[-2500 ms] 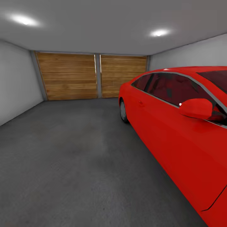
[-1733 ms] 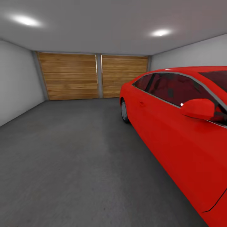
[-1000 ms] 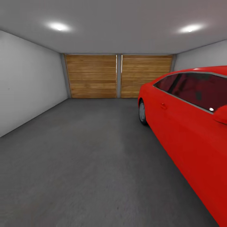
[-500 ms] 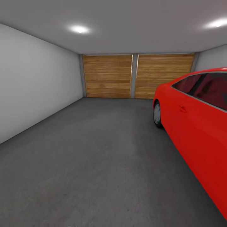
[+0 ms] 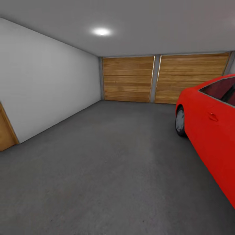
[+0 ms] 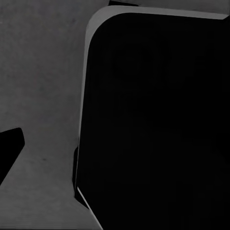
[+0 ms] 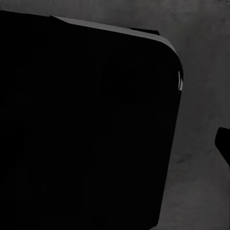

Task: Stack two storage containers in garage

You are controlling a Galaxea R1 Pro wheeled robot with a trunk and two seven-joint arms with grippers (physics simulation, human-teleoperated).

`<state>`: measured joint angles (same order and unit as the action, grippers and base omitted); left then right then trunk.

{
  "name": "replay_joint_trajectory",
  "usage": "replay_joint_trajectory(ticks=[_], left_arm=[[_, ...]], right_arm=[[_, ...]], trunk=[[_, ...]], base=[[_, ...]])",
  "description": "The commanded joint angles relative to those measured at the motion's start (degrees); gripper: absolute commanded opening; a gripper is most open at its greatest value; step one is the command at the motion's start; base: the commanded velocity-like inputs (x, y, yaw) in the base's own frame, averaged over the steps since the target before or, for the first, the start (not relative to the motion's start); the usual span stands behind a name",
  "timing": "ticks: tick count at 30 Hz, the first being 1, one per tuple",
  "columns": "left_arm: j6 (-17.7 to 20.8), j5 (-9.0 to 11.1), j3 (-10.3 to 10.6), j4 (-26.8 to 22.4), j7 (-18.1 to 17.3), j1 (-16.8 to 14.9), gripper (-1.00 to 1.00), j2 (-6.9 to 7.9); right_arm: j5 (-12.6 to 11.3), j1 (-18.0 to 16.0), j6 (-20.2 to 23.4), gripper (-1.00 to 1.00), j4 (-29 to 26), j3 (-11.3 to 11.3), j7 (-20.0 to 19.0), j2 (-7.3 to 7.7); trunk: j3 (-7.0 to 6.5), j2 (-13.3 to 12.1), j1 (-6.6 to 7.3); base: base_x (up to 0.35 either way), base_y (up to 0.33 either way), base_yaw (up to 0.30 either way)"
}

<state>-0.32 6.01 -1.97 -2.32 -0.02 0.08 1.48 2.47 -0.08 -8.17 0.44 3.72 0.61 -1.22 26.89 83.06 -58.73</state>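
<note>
2 plank garage doors [image 5: 164,79] close the far end of the garage; a glossy red car [image 5: 213,130] sits at right, a pale smooth wall [image 5: 42,85] at left with a wooden door edge [image 5: 5,132] near it. Rough, mottled grey floor [image 5: 107,163] spreads between. No container is visible — likely a transit step, so the next move calls for locating one. Both wrist views show a dark rounded body over concrete; finger spread I cannot tell.
</note>
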Motion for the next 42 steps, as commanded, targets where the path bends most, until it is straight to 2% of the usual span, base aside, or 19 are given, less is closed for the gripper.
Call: replay_joint_trajectory(ticks=[1,42], left_arm=[[0.0,0.5,-0.1,0.0,0.0,0.0,1.0,0.0],[0.0,0.5,-0.1,0.0,0.0,0.0,1.0,0.01]], right_arm=[[0.2,0.0,-0.3,1.0,0.1,0.3,0.1,-0.06],[0.0,0.0,-0.7,1.0,0.1,0.2,0.0,-0.1]], trunk=[[0.04,0.0,0.0],[0.04,0.0,0.0]], base=[[0.0,0.0,0.3],[0.0,0.0,0.3]])
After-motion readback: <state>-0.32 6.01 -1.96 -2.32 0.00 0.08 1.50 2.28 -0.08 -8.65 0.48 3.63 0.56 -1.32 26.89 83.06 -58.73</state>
